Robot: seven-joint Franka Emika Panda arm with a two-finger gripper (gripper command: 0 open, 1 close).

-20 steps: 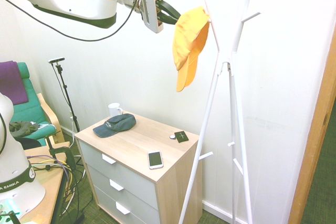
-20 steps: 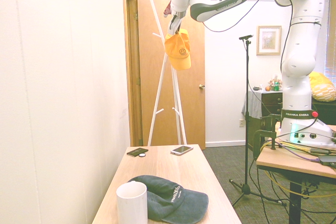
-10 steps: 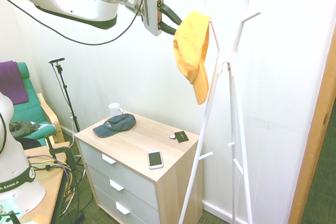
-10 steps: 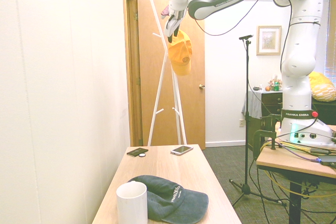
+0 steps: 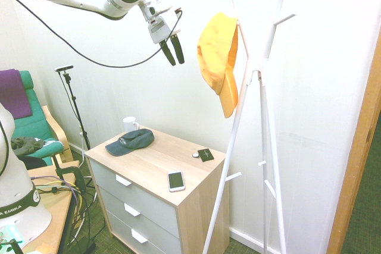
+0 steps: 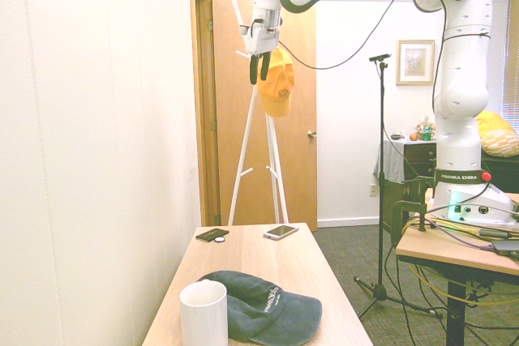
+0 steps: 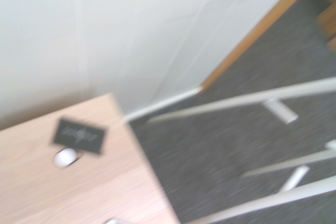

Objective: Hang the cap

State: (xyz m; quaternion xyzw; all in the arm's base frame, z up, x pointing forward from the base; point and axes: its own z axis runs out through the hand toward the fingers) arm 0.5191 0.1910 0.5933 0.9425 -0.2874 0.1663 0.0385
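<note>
Because the cap (image 5: pixel 217 57) now hangs by itself on a peg of the white coat stand (image 5: pixel 262 117), with its brim pointing down, the hanging looks done. Off to the side, away from the cap, the gripper (image 5: pixel 173 50) has its two dark fingers a little apart and holds nothing. Down on the wooden dresser (image 5: pixel 156 165) lies the dark cap (image 5: pixel 130 141), not needed here
</note>
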